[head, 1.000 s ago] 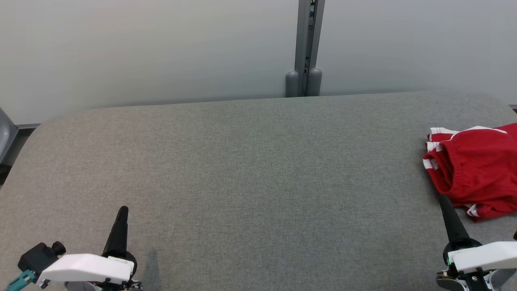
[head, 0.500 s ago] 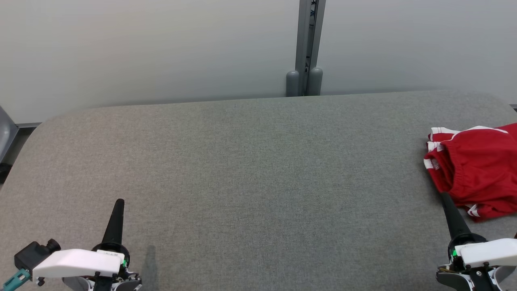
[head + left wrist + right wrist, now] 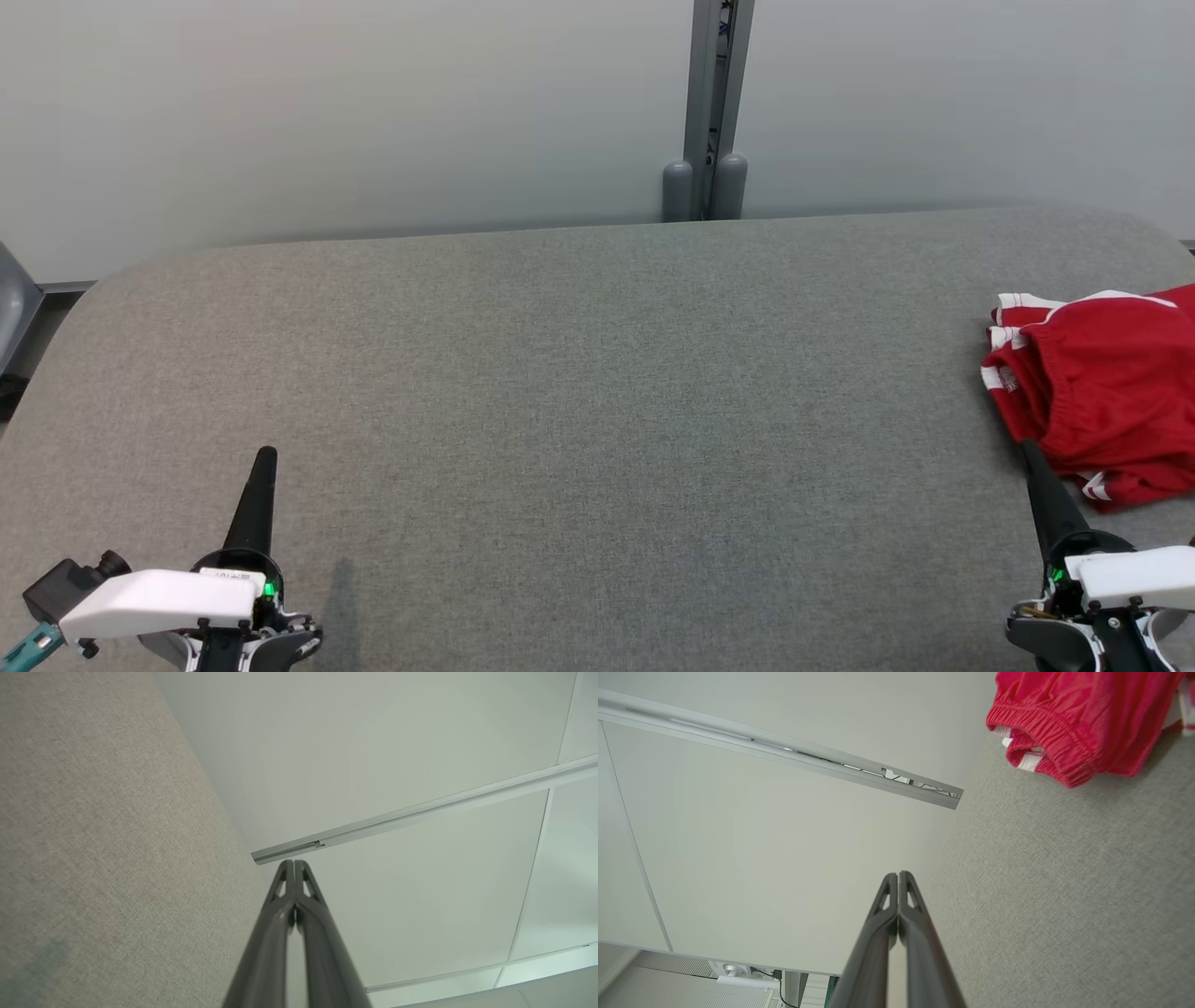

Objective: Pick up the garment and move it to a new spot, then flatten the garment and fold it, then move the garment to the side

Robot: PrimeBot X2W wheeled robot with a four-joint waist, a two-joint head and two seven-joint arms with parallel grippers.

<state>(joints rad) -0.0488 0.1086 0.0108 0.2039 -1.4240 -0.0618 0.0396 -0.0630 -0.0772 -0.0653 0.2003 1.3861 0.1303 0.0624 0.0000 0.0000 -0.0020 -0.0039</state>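
Note:
The garment (image 3: 1111,392) is a pair of red shorts with white stripes, lying folded at the right edge of the grey fabric table (image 3: 597,392). In the right wrist view the garment (image 3: 1083,714) sits at the top right, elastic waistband toward me. My right gripper (image 3: 1030,450) is shut and empty, its tip just short of the garment's near left edge; its fingers (image 3: 898,877) are pressed together. My left gripper (image 3: 265,455) stands shut and empty at the lower left, far from the garment, with its tips (image 3: 294,863) closed.
A pale wall with a grey vertical post (image 3: 711,112) runs behind the table. The table's rounded corners curve away at the far left and far right. A grey object (image 3: 7,313) pokes in at the left edge.
My left gripper has shifted slightly to the left. My right gripper has shifted slightly away from me. The garment has stayed put.

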